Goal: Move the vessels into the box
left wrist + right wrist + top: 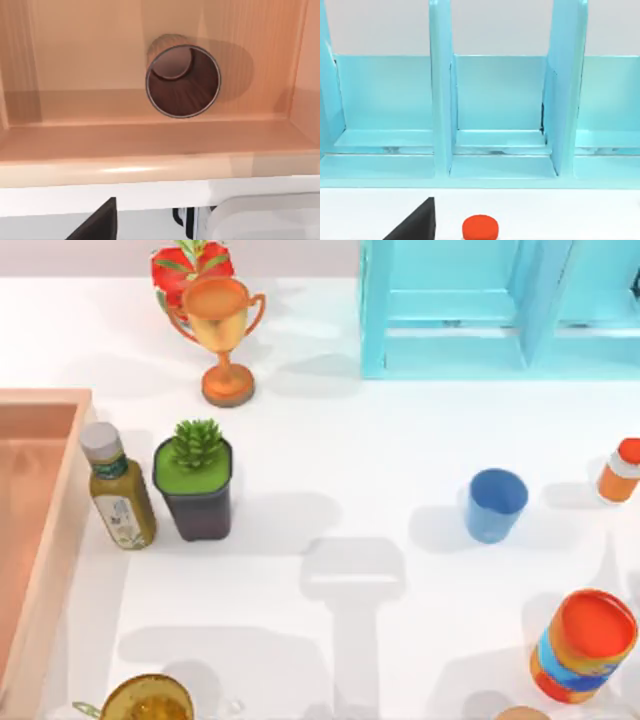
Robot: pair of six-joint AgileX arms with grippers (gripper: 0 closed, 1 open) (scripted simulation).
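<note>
From my left wrist camera I look down past the thick near wall into the box, and the dark brown cup stands upright on its floor, beyond that wall from my left claw, mouth open toward the lens and nothing inside it. Of the left claw itself one dark finger juts in at the frame's edge, on the table side of the wall and apart from the cup; whether that claw is spread or closed I cannot tell. From above, the box sits at the table's left edge, with a green-labelled bottle touching or just beside its wall and a potted succulent next to that. The light blue cup stands upright on the open table, well to the right of the box, empty as far as I can see. My right wrist camera faces the turquoise shelf unit, its compartments bare; ahead of my right claw lies an orange-red cap, close beside one dark finger. I cannot tell how that claw stands either.
</note>
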